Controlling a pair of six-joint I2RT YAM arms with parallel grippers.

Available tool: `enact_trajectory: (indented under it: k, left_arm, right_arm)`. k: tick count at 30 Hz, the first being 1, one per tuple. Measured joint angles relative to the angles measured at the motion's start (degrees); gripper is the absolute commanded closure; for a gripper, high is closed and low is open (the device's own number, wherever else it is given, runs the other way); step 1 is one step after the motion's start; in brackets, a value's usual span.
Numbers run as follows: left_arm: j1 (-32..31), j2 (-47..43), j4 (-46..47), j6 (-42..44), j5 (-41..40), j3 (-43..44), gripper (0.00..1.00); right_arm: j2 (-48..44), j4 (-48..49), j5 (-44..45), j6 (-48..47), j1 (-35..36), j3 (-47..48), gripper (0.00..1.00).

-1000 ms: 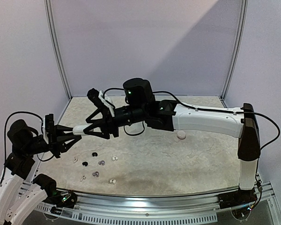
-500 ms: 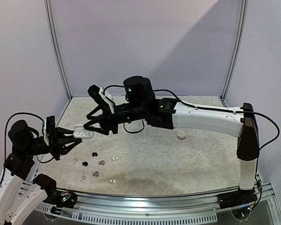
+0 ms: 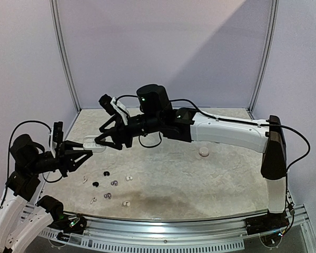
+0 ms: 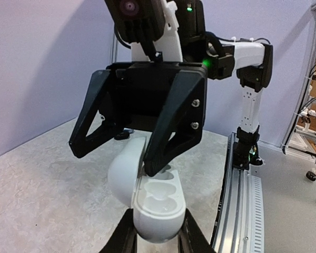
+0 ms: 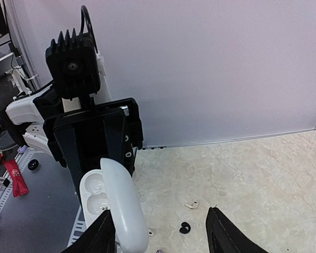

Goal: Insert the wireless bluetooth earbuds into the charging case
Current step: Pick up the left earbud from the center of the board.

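The white charging case (image 4: 157, 205) is held off the table with my left gripper (image 4: 156, 234) shut on its base. Its lid (image 4: 122, 171) stands open and both sockets look empty. My right gripper (image 4: 113, 158) is open and faces it, one fingertip (image 4: 150, 167) wedged where lid meets base. In the right wrist view the lid (image 5: 124, 205) lies just inside one finger of my right gripper (image 5: 160, 237). From above, the case (image 3: 93, 144) hangs between my left gripper (image 3: 79, 153) and right gripper (image 3: 102, 139). Several earbuds lie below, such as a black one (image 3: 106, 173) and a white one (image 3: 126, 203).
A second small white round case (image 3: 204, 152) sits on the table's right half. The right arm (image 3: 226, 134) stretches across the middle of the table. Metal frame posts (image 3: 63, 58) and walls close in the back. A rail (image 3: 163, 224) runs along the near edge.
The left gripper has turned the case slightly. The right gripper has shifted slightly to the back and its jaws stand a little wider.
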Motion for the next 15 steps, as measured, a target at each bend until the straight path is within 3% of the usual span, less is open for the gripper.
enact_trajectory:
  k: [10,15]
  left_arm:
    - [0.20,0.90,1.51,-5.18,-2.21,0.00,1.00]
    - [1.42,1.09,1.46,-7.02,-5.16,0.00,1.00]
  right_arm:
    - [-0.07,-0.07,-0.74,2.97,-1.18,0.74,0.34]
    - [-1.62,-2.38,2.43,4.79,-2.89,0.72,0.40]
